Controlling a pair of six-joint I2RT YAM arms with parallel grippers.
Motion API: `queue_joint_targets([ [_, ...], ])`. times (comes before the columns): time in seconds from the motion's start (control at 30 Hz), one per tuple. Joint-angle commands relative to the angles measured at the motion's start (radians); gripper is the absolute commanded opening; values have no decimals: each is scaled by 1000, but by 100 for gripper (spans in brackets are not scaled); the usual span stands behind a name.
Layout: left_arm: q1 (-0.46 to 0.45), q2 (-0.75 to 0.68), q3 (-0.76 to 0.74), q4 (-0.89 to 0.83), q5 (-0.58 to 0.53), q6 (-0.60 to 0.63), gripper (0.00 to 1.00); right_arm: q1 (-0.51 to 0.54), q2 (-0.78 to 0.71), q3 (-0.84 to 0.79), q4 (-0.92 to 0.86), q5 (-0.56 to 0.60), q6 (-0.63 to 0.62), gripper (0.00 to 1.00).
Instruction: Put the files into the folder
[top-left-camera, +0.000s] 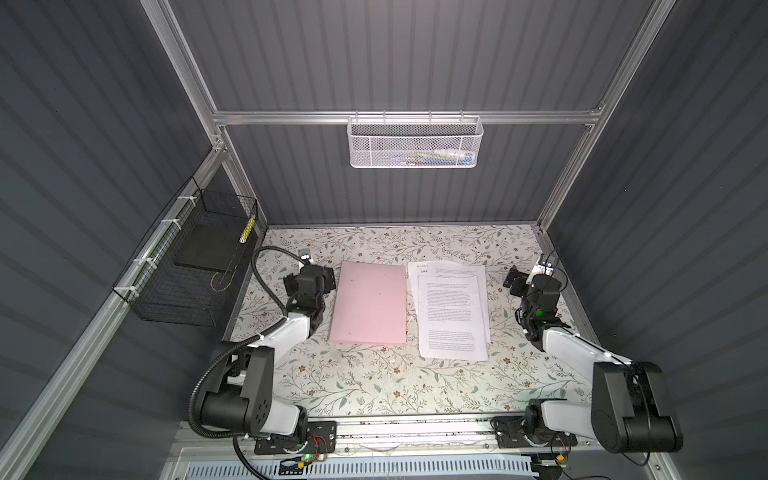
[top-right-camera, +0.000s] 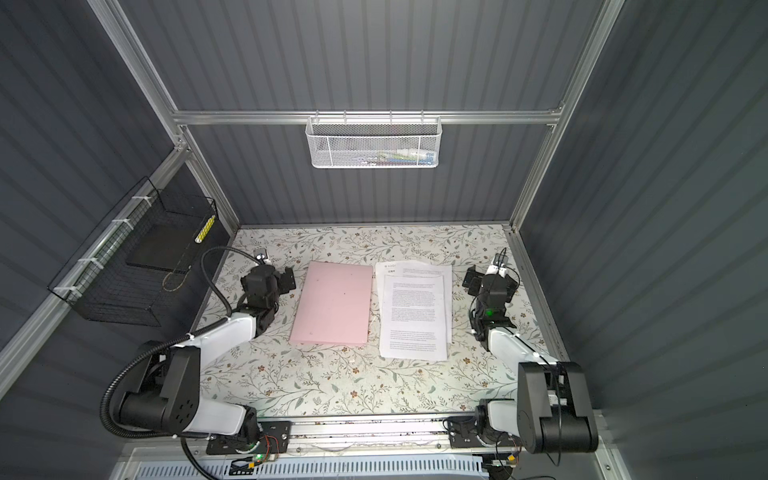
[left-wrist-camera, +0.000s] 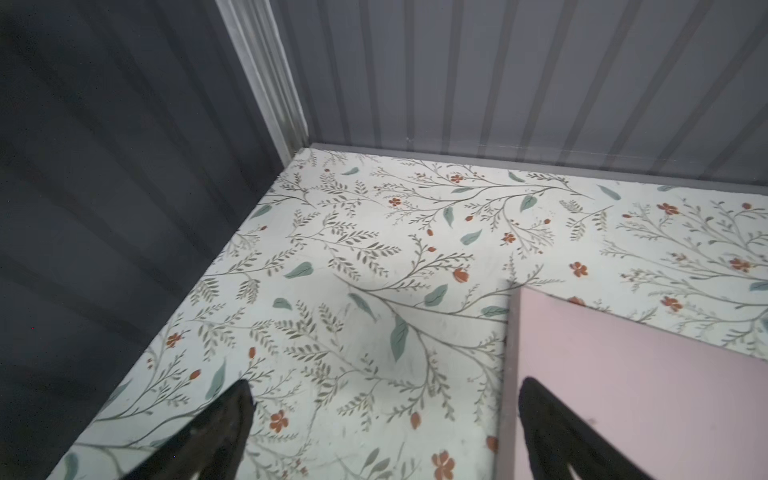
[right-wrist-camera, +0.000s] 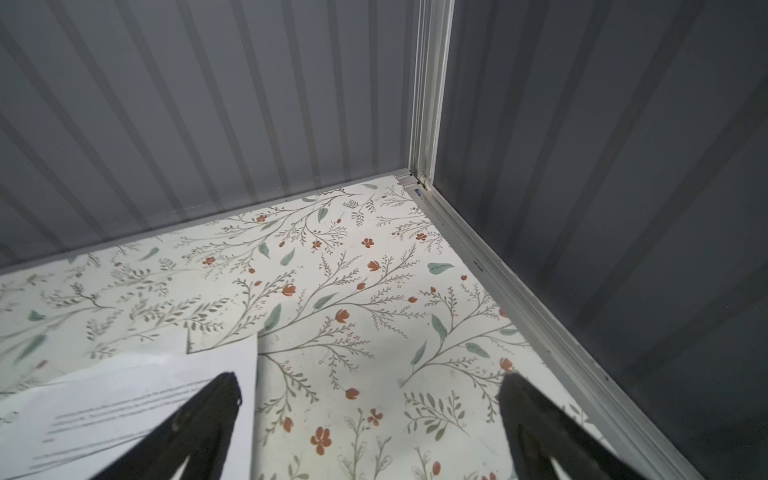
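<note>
Left wrist view shows the folder (left-wrist-camera: 644, 395) just beside the wide-spread, empty left gripper (left-wrist-camera: 386, 384).

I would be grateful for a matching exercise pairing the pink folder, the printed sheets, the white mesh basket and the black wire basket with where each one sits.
Things:
1. folder
2. files
3. white mesh basket
4. black wire basket

Places:
A. hung on the rail at the back
B. loosely stacked on the table, printed side up
C. mounted at the left side, off the table
D. closed and flat on the table, left of the paper in both top views

Pairs: 1-D, 2-B, 3-A, 4-C.
</note>
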Motion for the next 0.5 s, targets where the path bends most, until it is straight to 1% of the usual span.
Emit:
queue_joint_targets([
  [0.0,-14,41,110,-289,159,-76,100,9,-36,83,-270,-54,158,99],
  [0.03,-14,40,117,-299,211,-83,100,11,-40,104,-315,-111,211,99],
  [0.1,-15,22,113,-307,319,-122,100,20,-34,134,-380,-286,326,99],
  [0.13,-16,14,111,-320,357,-148,100,36,-26,144,-398,-340,364,99],
  [0.2,-17,-6,104,-359,430,-195,100,98,-10,180,-458,-390,418,99],
  [0.33,-17,-49,64,-420,472,-249,100,218,40,261,-560,-456,461,99],
  [0.4,-17,-57,45,-436,470,-258,100,261,76,281,-569,-502,482,99],
  [0.47,-17,-65,25,-434,440,-259,100,294,127,304,-571,-548,499,98],
])
